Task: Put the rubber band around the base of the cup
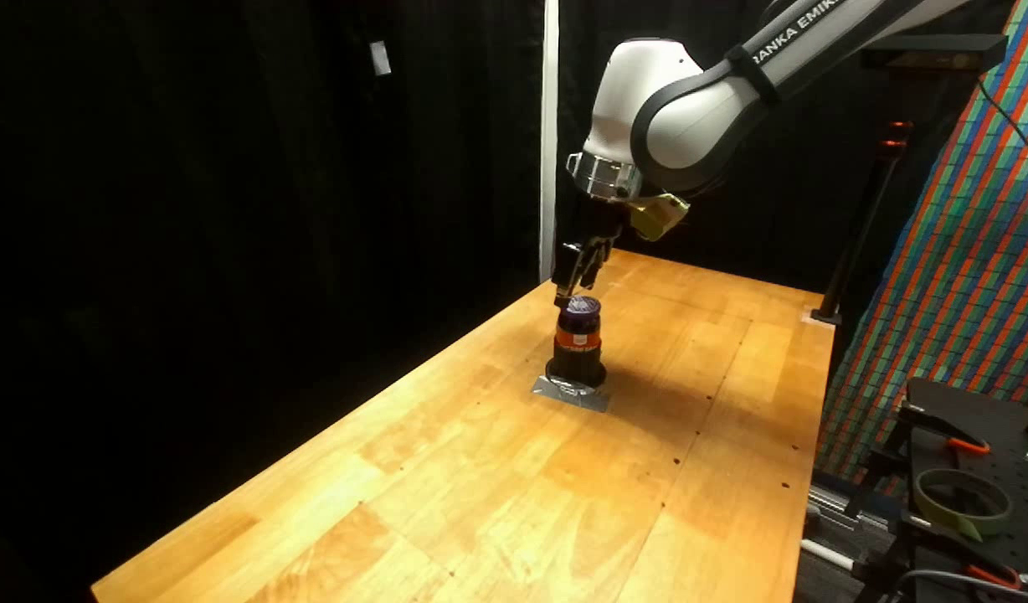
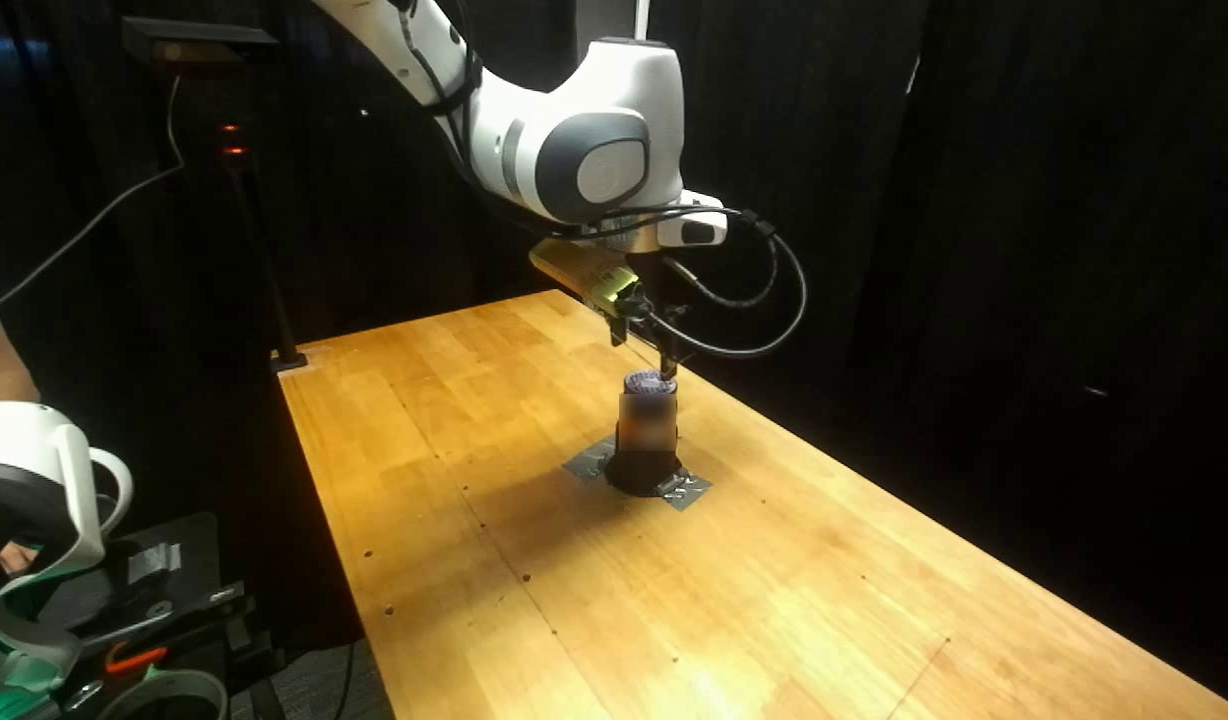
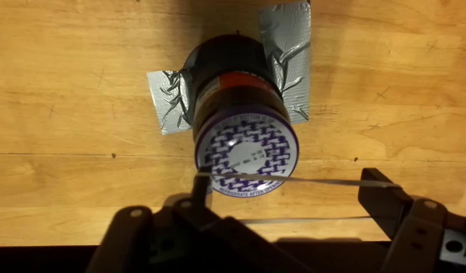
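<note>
The cup, a jar-like cylinder with an orange band, dark lower part and purple-white lid, stands upright in both exterior views; its lid faces the camera in the wrist view. My gripper is open, with a pale rubber band stretched around its two fingers. It is just above the lid in both exterior views. In the wrist view one finger overlaps the lid's lower left edge, and the band's upper strand crosses the lid. I cannot tell whether finger or band touches the lid.
Grey tape strips fix the wide dark foot of the cup to the wooden table. The table's edge runs behind the cup, beside a black curtain. A camera post stands at a table corner. A cable loops beside the gripper.
</note>
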Available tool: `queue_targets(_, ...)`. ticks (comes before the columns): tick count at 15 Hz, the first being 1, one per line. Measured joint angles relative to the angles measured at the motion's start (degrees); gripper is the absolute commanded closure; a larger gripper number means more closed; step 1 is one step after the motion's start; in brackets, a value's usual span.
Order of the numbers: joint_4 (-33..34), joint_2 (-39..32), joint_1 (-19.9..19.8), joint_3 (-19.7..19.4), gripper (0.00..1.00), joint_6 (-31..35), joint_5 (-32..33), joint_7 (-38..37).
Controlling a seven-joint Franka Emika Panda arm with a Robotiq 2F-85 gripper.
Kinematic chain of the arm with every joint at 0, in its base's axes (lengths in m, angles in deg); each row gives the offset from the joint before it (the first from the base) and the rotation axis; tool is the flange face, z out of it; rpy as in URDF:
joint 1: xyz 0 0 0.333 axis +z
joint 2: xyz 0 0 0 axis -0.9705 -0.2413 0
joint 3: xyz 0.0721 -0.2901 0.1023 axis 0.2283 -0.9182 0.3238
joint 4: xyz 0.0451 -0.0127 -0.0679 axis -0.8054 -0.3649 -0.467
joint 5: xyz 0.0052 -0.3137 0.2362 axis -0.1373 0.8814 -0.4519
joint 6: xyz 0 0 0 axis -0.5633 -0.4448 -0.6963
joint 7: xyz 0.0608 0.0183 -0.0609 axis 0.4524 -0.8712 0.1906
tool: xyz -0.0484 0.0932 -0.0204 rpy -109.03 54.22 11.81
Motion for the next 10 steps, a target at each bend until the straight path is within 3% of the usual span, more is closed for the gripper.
queue_targets(10, 5.5, -5.8, 0.4, -2.2, 0.0, -0.5, 3.4, 0.0)
